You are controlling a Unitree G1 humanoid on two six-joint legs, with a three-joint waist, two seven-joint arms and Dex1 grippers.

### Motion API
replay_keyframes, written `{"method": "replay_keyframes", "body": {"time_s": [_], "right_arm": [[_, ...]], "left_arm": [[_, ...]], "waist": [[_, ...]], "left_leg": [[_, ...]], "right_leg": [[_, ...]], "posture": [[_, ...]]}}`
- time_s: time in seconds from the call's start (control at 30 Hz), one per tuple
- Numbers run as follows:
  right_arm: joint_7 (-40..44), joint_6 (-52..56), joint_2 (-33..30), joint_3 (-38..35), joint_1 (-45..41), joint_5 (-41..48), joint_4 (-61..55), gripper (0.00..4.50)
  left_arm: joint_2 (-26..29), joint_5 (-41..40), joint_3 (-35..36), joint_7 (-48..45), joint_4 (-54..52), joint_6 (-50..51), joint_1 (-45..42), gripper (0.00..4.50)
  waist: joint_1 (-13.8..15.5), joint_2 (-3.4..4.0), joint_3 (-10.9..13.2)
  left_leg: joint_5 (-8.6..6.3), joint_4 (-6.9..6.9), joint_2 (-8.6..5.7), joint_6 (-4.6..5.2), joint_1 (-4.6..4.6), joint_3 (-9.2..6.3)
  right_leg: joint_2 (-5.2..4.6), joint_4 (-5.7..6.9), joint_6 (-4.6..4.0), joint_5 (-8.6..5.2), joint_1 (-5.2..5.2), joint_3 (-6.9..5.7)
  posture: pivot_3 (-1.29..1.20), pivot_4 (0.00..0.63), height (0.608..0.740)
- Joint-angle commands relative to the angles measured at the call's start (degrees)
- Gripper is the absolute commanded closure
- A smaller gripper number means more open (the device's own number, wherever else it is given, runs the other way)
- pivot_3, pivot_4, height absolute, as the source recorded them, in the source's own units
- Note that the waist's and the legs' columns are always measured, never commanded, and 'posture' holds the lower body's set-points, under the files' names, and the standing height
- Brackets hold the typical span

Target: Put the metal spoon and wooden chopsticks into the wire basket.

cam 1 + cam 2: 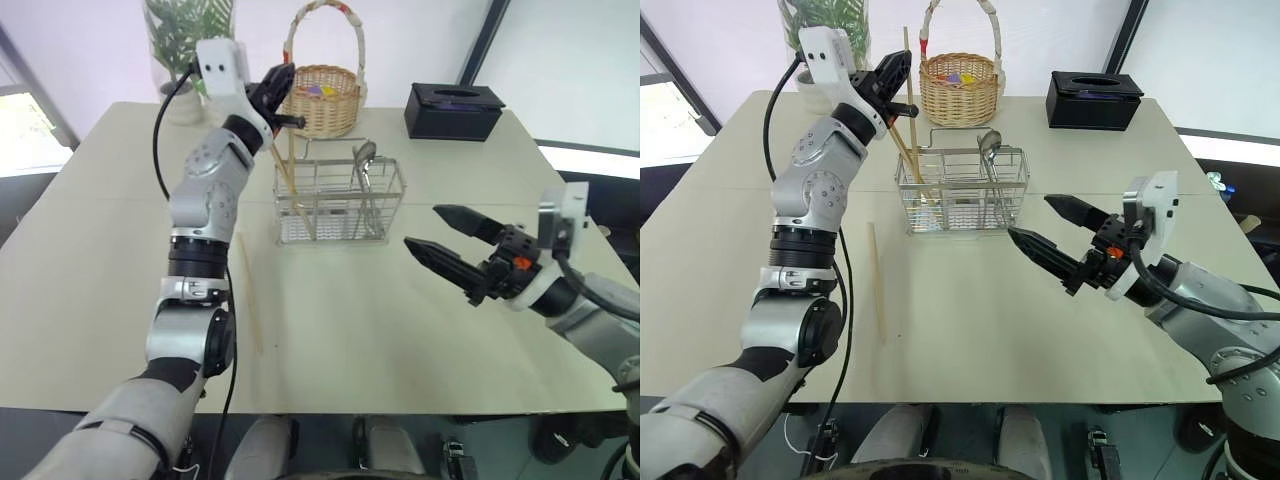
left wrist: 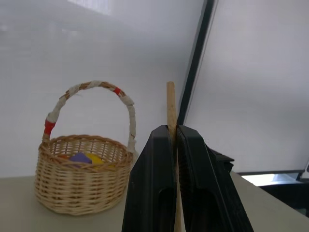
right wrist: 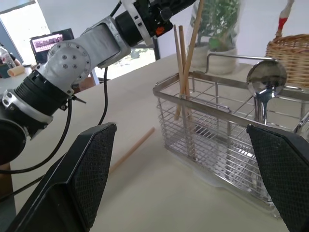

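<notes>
Nearest me, one chopstick (image 1: pixel 877 283) lies flat on the table (image 1: pixel 970 330), long axis running away, closer to my left gripper (image 1: pixel 896 70), which clamps another chopstick (image 1: pixel 907 75) upright over the basket (image 1: pixel 962 190) holding the spoon (image 1: pixel 989 150); right gripper (image 1: pixel 1049 224) gapes empty.

We see one pale cream table (image 1: pixel 400 340) carrying every item. Near its middle stands the wire basket (image 1: pixel 340 202), resting directly on the surface. Behind the wire basket, toward the far edge, sits a round wicker basket (image 1: pixel 322 98) with a tall arched handle. To the right of the wicker basket lies a black box (image 1: pixel 454 110). At the far left corner stands potted greenery wrapped in clear plastic. One wooden chopstick (image 1: pixel 249 293) lies flat on the table, just left of the wire basket and apart from it, pointing toward the near edge.
</notes>
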Motion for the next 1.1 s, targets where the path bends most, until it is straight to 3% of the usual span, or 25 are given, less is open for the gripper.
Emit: {"method": "replay_keyframes", "body": {"time_s": [0.03,0.3,0.5,0.57,0.73,0.97,1.1], "right_arm": [[-0.4,-1.4,-0.1,-2.0,-0.3,1.5,-0.9,0.0],[0.1,-1.7,-0.2,-1.4,-1.4,1.1,1.5,0.0],[0.9,-1.7,0.0,0.1,-3.0,0.1,3.3,0.0],[1.3,-1.9,0.2,0.7,-3.4,-0.3,3.6,0.0],[2.8,-2.2,0.5,3.1,-5.0,-1.9,4.6,0.0],[4.7,-2.7,0.7,4.8,-5.6,-4.3,5.5,0.0],[4.1,-2.6,1.5,5.6,-5.9,-4.6,5.0,0.0]], "left_arm": [[-0.8,-0.1,0.1,0.0,-2.1,-1.4,-0.4,3.76],[0.8,-3.2,1.7,1.4,-11.1,5.9,1.7,0.03],[7.2,-6.7,6.8,9.8,-22.4,19.0,-0.7,0.03],[9.4,-5.8,9.8,17.0,-21.5,23.9,-2.6,0.03],[13.7,0.1,14.7,34.9,-14.3,47.8,-4.0,0.03],[9.6,1.5,19.3,37.7,-16.0,72.2,-0.4,0.03],[7.2,2.6,19.1,35.4,-14.9,78.2,0.9,0.03]], "waist": [[0.0,0.0,0.0],[-0.6,0.0,0.0],[-1.2,0.09,0.0],[-1.0,0.1,0.1],[-1.0,0.11,0.0],[-0.9,-0.12,0.1],[-0.9,-0.12,0.1]], "left_leg": [[0.0,0.0,0.0,0.0,0.0,0.0],[0.0,0.0,0.0,0.01,0.01,-0.01],[0.0,-0.01,0.01,0.01,0.05,-0.01],[0.0,-0.01,0.03,0.01,0.06,-0.03],[0.0,-0.01,0.0,0.02,0.36,-0.04],[0.03,0.01,-0.06,-0.05,0.24,-0.15],[0.14,0.0,-0.07,-0.26,0.14,-0.12]], "right_leg": [[0.0,0.0,0.0,0.0,0.0,0.0],[0.02,0.01,0.0,0.0,0.0,0.0],[0.04,0.02,0.0,0.0,0.0,0.0],[0.09,0.06,0.01,0.0,-0.01,-0.01],[0.22,0.13,0.03,-0.02,0.24,-0.06],[0.23,0.23,0.04,-0.01,0.04,-0.06],[0.17,0.24,0.04,-0.01,0.0,-0.06]], "posture": [[0.0,0.15,0.651],[0.0,0.15,0.651],[0.0,0.15,0.651],[0.0,0.15,0.651],[0.0,0.15,0.651],[0.0,0.15,0.651],[0.0,0.15,0.651]]}}
